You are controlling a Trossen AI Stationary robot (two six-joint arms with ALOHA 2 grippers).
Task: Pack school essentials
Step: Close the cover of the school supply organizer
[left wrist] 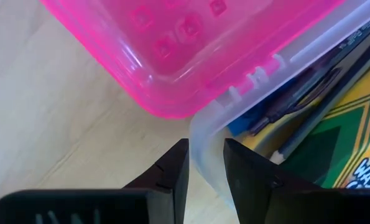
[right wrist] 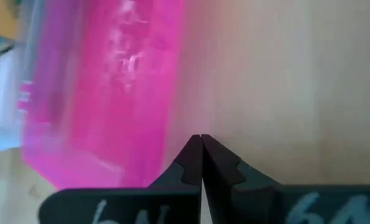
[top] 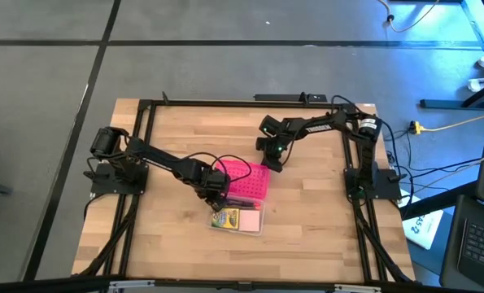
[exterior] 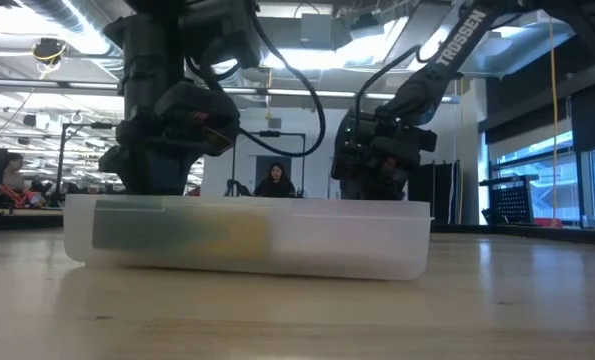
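The pink lid (top: 248,181) lies open beside the clear box (top: 254,224); the crayon box (left wrist: 346,143) is cut off by the left wrist view's edge.

You are looking at a bright pink lid (left wrist: 191,50) showing a pattern of small raised squares. The box (left wrist: 204,134) beside it is showing clear, slightly milky plastic. Inside, the crayon box (left wrist: 346,149) is showing yellow and green bands with white lettering, beside dark pencils (left wrist: 309,93) and a bit of blue. Both grippers, left (left wrist: 204,168) and right (right wrist: 201,163), are showing black. The table (top: 307,228) is showing pale wood grain.
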